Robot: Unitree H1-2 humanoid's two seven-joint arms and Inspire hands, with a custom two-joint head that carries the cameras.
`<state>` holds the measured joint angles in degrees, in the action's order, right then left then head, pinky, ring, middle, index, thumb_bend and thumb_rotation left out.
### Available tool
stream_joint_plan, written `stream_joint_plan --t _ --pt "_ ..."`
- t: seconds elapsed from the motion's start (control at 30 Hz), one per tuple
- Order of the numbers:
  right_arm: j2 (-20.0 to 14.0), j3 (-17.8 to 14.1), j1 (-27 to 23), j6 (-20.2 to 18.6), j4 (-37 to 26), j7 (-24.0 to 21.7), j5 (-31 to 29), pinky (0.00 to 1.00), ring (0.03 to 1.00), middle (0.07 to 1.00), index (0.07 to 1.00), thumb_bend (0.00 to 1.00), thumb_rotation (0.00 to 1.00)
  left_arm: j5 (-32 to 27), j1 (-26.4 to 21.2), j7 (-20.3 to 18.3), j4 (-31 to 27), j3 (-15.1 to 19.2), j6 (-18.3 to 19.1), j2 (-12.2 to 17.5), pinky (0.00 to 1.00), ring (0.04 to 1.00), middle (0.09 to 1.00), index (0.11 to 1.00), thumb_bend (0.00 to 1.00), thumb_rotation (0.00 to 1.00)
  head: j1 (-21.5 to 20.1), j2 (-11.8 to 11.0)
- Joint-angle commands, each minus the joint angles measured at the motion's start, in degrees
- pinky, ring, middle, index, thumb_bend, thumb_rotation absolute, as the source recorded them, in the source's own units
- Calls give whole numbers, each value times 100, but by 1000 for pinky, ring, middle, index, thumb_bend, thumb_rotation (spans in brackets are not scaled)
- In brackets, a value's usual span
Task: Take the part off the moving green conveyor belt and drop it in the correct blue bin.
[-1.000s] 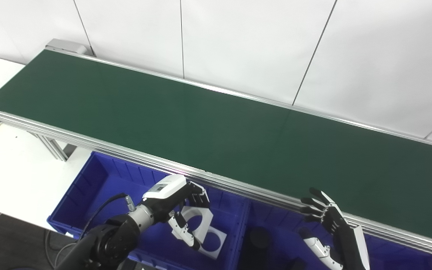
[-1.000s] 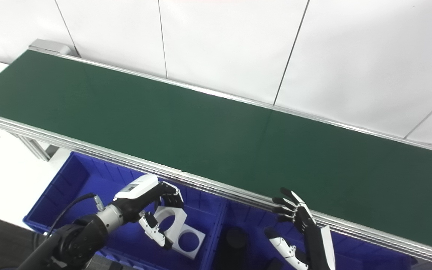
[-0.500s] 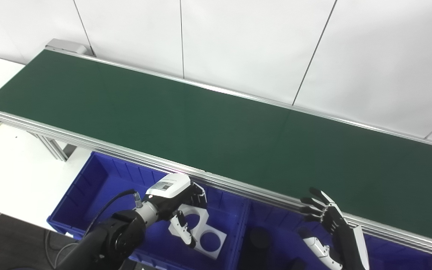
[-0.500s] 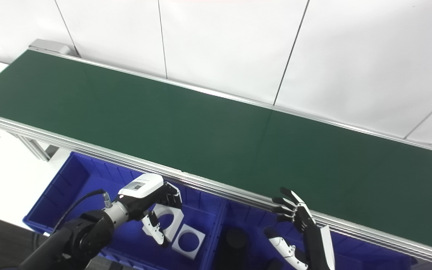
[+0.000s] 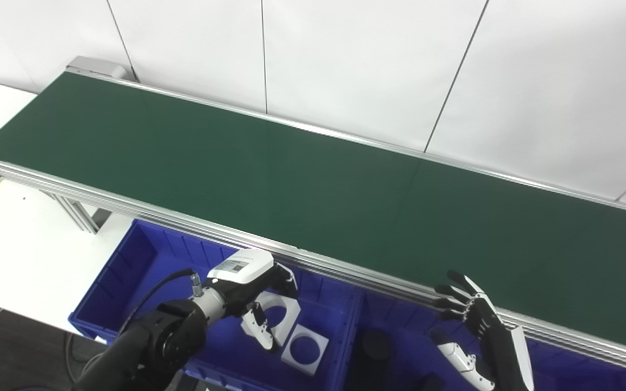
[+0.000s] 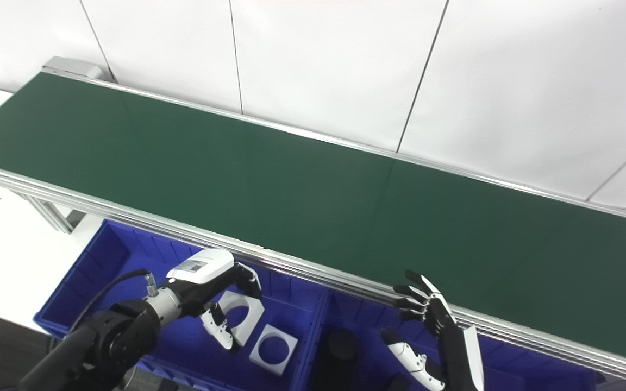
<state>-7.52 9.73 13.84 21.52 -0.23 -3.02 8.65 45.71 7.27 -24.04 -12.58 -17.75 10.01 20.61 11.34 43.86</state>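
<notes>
Holding the white part (image 5: 280, 314) in my left hand (image 5: 248, 288) fingers above the blue bin (image 5: 144, 260), I judge release comes next; my right hand (image 5: 468, 315) is open.

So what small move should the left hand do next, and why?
Probably open the fingers and let go. The left hand holds a white part low inside the left bin, beside another white part lying there. The belt is bare.

Sorting workshop, green conveyor belt (image 5: 313, 184), blue bins (image 5: 144, 271)
</notes>
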Motion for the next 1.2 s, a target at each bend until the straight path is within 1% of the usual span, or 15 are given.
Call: stream_joint_plan --t 0.0,0.13,0.27,0.47,0.5,0.6,0.63,0.73,0.77,0.8,0.83,0.87,0.93,1.0,1.17 --pt "33 -19 -51 129 -175 -15 -21 586 667 742 843 661 580 -80 -59 -58 -231 73 143 66 903 913 947 911 960 185 -7 5" --pt "33 -16 -63 155 -151 -18 -18 585 668 742 842 651 570 -187 -41 -139 -312 118 209 83 953 963 997 975 1000 213 2 -3" --pt "40 -8 -64 140 -161 -15 11 586 668 742 843 646 568 -248 -35 -179 -387 124 229 111 967 981 1000 995 1000 240 -5 -13" --pt "70 -6 -64 175 -115 3 20 586 667 740 841 644 560 -420 -22 -325 -615 169 354 128 970 984 1000 1000 1000 254 -75 -43" --pt "74 -6 -61 180 -110 -3 0 588 668 741 840 647 554 -499 -11 -343 -664 200 364 122 939 967 990 976 1000 262 -75 -43" --pt "79 -3 -57 256 -65 3 21 588 667 739 842 646 556 -1190 77 -334 -917 449 306 73 884 925 946 934 1000 280 -127 -72" --pt "81 -1 -54 267 -61 4 30 585 665 739 842 649 563 -1478 111 -357 -1047 554 336 48 851 905 922 913 1000 317 -136 -83" --pt "87 3 -43 262 -55 1 28 581 664 741 843 649 568 -2391 211 -377 -1348 855 369 -57 771 878 891 871 932 367 -169 -107" --pt "91 5 -37 254 -47 -6 6 581 664 741 843 649 569 -2885 291 -292 -1381 1009 199 -175 760 874 888 866 923 374 -245 -141" --pt "92 8 -33 247 -43 -10 -10 585 667 742 843 648 559 -3220 347 -227 -1393 1110 73 -255 735 841 856 843 896 449 -245 -141" --pt "93 11 -25 235 -38 -14 -19 586 668 742 843 648 555 -3627 405 -195 -1439 1219 4 -367 726 829 845 835 888 474 -315 -171" --pt "94 13 -20 228 -36 -17 -23 592 671 743 843 653 560 -3897 440 -175 -1469 1284 -35 -433 717 813 837 834 884 559 -315 -171" --pt "96 17 -12 257 -7 -14 -12 593 673 742 842 654 562 -4242 467 -151 -1510 1319 -181 -509 720 797 829 833 890 643 -395 -211" --pt "107 22 -6 287 29 2 16 592 673 741 841 656 566 -4523 464 -125 -1551 1329 -231 -581 722 791 823 831 916 679 -475 -260" --pt "148 38 9 356 130 44 82 592 674 745 840 666 570 -4862 440 55 -1470 1328 -352 -698 667 748 779 813 980 707 -717 -398"
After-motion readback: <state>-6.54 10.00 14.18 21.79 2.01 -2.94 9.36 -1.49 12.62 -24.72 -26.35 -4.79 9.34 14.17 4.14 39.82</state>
